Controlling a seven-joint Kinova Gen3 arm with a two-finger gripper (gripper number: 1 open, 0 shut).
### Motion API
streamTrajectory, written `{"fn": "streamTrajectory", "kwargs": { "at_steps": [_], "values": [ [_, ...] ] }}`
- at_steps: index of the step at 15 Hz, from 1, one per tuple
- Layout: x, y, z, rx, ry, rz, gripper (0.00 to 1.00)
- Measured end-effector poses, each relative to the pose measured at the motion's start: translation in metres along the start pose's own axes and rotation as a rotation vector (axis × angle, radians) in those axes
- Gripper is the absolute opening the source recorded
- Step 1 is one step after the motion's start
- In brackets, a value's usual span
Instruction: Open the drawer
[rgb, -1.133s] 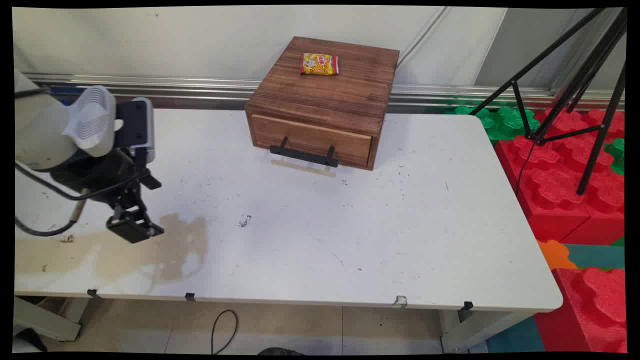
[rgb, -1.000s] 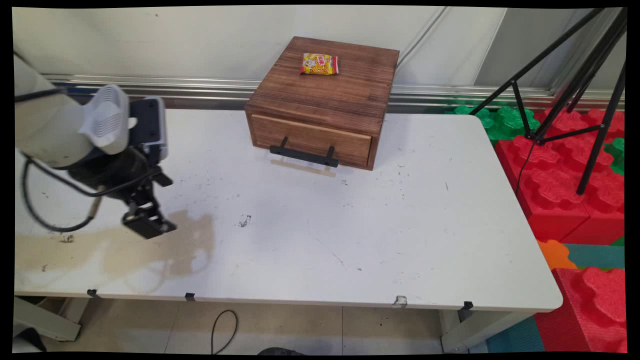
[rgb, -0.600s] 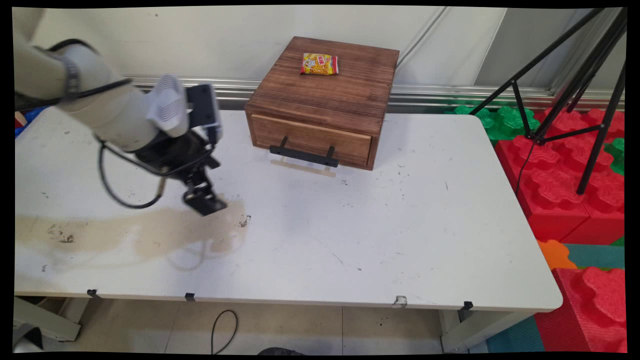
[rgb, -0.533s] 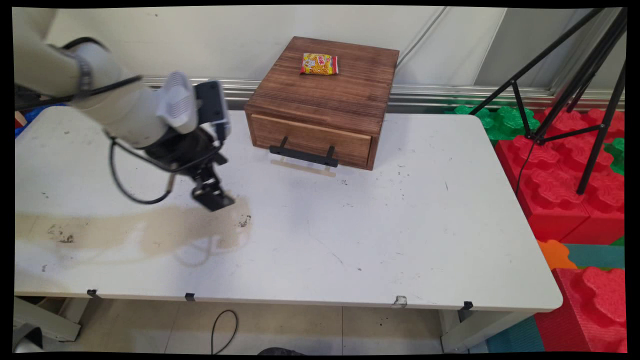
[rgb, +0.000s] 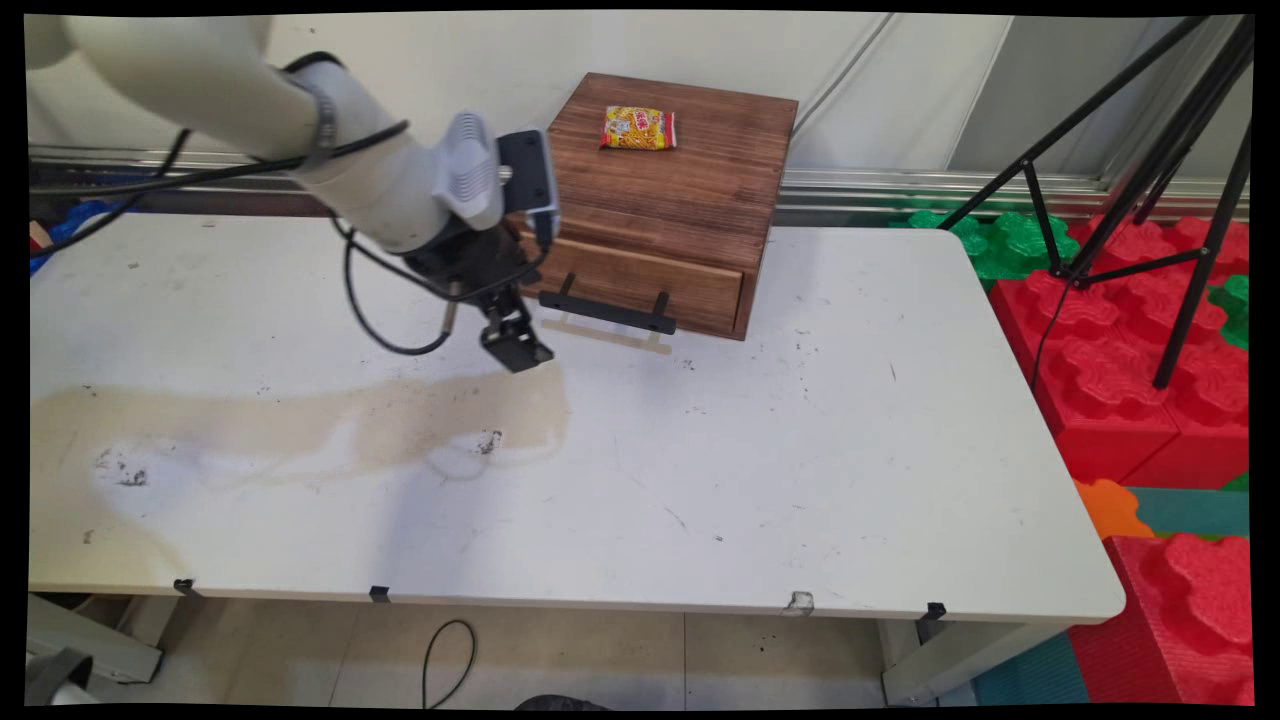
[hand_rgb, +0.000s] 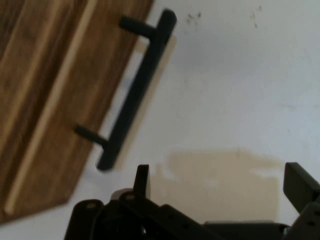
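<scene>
A: Above the table (rgb: 800, 480), left of centre, the gripper (rgb: 516, 347) hangs low and tilted. It holds nothing.

B: Fingers?

A: Apart. The hand view shows one fingertip (hand_rgb: 142, 179) at lower left and the other at the right edge, with bare tabletop and the arm's tan shadow (hand_rgb: 220, 180) between them.

B: Nearest thing?

A: The black bar handle (rgb: 607, 310) on the drawer (rgb: 625, 280) of a wooden box (rgb: 650, 200). The gripper sits just beside the handle's left end, not touching it. The drawer looks shut.

B: Where does the box stand?

A: At the table's far edge, near the wall. A yellow and red snack packet (rgb: 639, 128) lies flat on its top, toward the back.

B: Anything else?

A: The arm's shadow runs across the table's left half, ending under the gripper. Black cables (rgb: 385, 330) loop from the arm. Right of the table stand red foam blocks (rgb: 1130, 380) and a black tripod (rgb: 1150, 150)
</scene>
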Motion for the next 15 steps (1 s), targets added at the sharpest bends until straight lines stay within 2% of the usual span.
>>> {"fn": "streamTrajectory", "kwargs": {
  "at_steps": [9, 15],
  "values": [
    [0.035, -0.040, 0.051, 0.021, -0.004, 0.112, 1.00],
    [0.042, -0.058, 0.094, -0.019, -0.035, 0.176, 1.00]
  ]
}}
